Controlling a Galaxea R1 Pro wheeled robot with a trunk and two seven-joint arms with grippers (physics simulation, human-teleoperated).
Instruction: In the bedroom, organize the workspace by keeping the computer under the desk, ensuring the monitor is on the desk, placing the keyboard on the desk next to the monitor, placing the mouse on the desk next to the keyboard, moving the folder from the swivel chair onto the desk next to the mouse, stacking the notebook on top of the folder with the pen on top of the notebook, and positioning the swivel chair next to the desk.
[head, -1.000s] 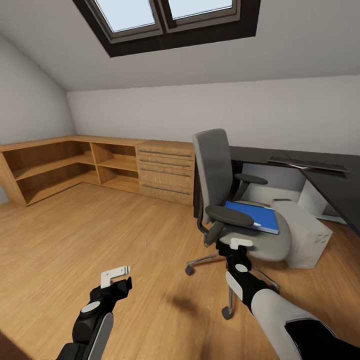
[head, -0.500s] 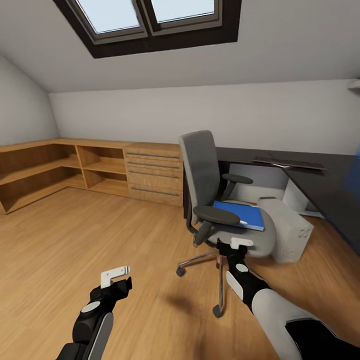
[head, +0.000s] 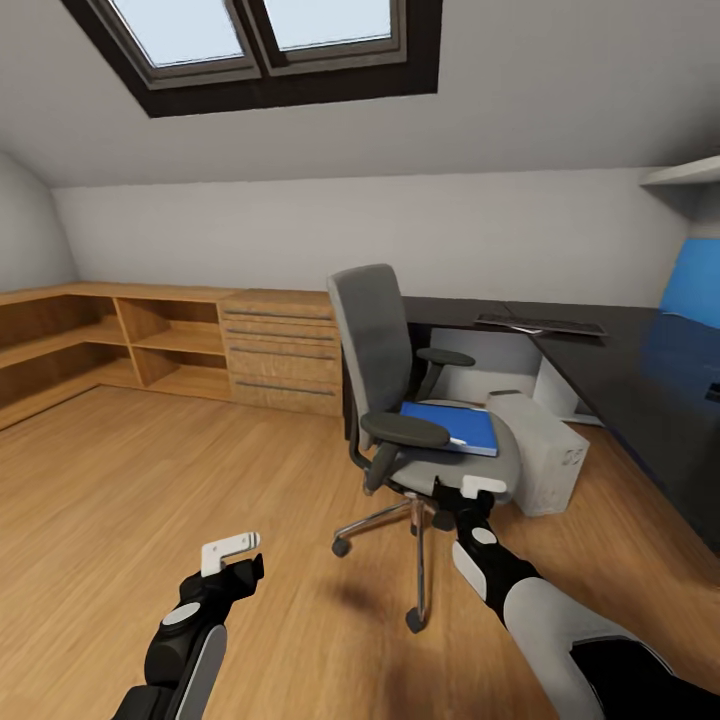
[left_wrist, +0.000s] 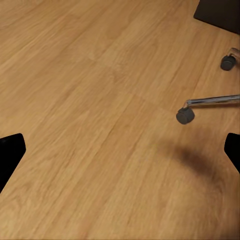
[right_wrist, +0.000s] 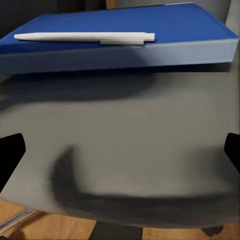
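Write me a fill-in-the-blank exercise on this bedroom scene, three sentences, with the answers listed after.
1. The blue folder lies on the seat of the ____.
2. A white pen rests on top of the ____.
3. The keyboard sits on the black ____.

Missing words: swivel chair; folder; desk

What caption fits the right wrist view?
White pen lying on the blue folder on the grey chair seat.
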